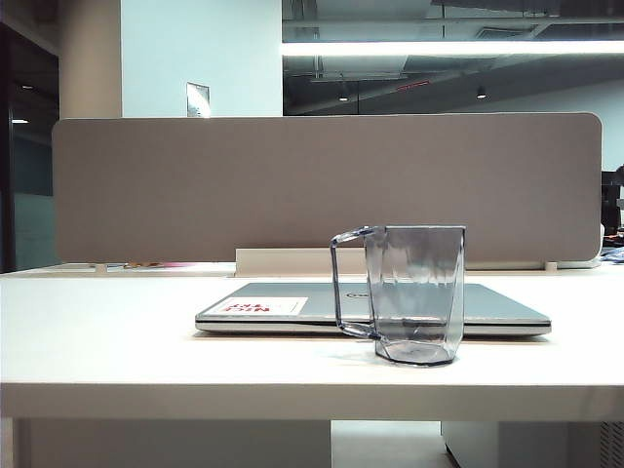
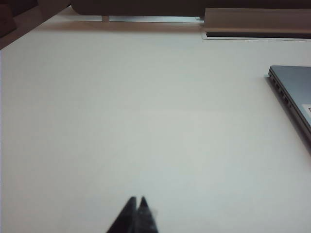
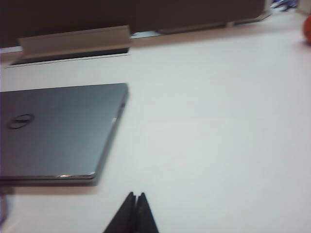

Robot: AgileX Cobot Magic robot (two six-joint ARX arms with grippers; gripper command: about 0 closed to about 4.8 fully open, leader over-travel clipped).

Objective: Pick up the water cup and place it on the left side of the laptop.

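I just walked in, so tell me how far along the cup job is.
Nothing looks done. The water cup stands upright in front of the closed laptop, toward its right. Nothing is in hand: the left end effector and the right end effector are both shut, over bare table. Grasping, carrying and placing remain.

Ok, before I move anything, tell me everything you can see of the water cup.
The water cup is a clear, grey-tinted mug that looks like plastic, with a faceted base that tapers downward and an angular handle pointing to the left of the exterior view. It looks empty and stands upright on the white table, in front of the closed laptop, toward its right half. Whether cup and laptop touch cannot be told. No gripper touches it; neither wrist view shows it clearly.
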